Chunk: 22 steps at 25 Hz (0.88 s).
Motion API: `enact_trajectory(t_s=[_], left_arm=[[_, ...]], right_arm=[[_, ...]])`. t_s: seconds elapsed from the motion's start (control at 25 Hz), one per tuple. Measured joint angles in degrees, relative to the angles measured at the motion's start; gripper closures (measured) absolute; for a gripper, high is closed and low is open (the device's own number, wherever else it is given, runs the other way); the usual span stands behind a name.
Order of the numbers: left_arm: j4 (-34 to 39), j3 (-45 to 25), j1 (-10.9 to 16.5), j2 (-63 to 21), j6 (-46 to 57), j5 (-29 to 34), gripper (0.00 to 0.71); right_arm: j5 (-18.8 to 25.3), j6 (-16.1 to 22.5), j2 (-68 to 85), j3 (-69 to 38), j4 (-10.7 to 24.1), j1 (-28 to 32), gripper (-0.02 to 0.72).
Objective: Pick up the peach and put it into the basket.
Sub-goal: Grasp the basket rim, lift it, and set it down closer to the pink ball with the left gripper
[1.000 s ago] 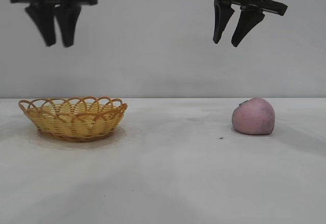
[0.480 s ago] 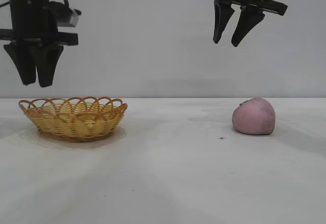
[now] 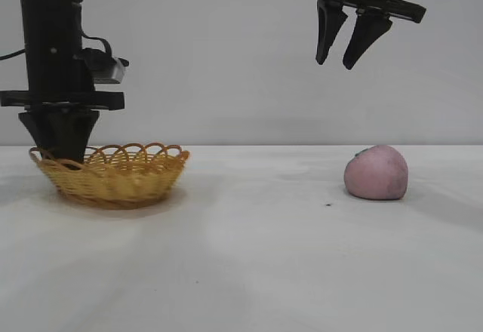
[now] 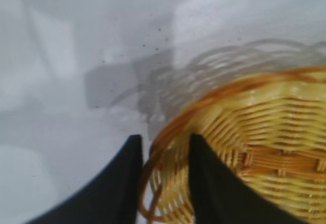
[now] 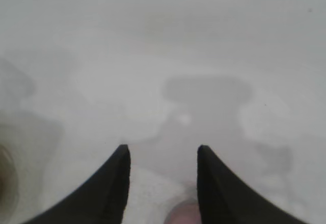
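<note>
The pink-mauve peach [image 3: 376, 172] sits on the white table at the right. Its edge shows low between the fingers in the right wrist view [image 5: 184, 215]. The yellow wicker basket [image 3: 113, 175] stands at the left and holds nothing. My left gripper [image 3: 60, 153] is down at the basket's left rim. In the left wrist view [image 4: 164, 140] its narrowly open fingers straddle the looped rim [image 4: 173, 127], one inside and one outside. My right gripper [image 3: 337, 64] hangs open and empty high above the table, up and a little left of the peach; it also shows in the right wrist view [image 5: 163, 150].
The white table [image 3: 256, 256] stretches between basket and peach, with a plain grey wall behind. A tiny dark speck [image 3: 327, 204] lies on the table near the peach.
My left arm has dropped straight down from high above the table to the basket's left rim. The right arm, the peach and the basket have not moved.
</note>
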<state>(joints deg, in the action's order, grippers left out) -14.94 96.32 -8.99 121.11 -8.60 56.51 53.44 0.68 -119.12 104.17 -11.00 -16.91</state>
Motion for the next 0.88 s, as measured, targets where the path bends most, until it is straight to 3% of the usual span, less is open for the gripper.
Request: enact_trajectory(t_s=[0.12,0.2,0.44,0.64,0.88], left_arm=[[-12.40,-8.44,2.17,-6.79,-3.09,-5.91,0.710],[-17.90,-16.03,2.01,-10.58,-5.55,-9.44,0.710],[-26.60,-30.53,-3.20,-15.07,-6.89,-19.05,0.710],[-28.40,-34.66,-6.50,-14.68,-7.23,-21.51,0.710],[-30.13,-34.99,-6.64,-11.28,-9.17,-21.14,0.710]], right_arm=[[0.26,0.00,0.00,0.00,0.00,0.00,0.454],[0.37,0.00,0.00,0.00,-0.12,0.00,0.454],[0.64,0.00,0.00,0.00,-1.49,-0.09,0.454],[0.94,0.00,0.00,0.00,-1.72,-0.09,0.454],[1.07,0.00,0.00,0.00,-2.00,-0.09,0.454]])
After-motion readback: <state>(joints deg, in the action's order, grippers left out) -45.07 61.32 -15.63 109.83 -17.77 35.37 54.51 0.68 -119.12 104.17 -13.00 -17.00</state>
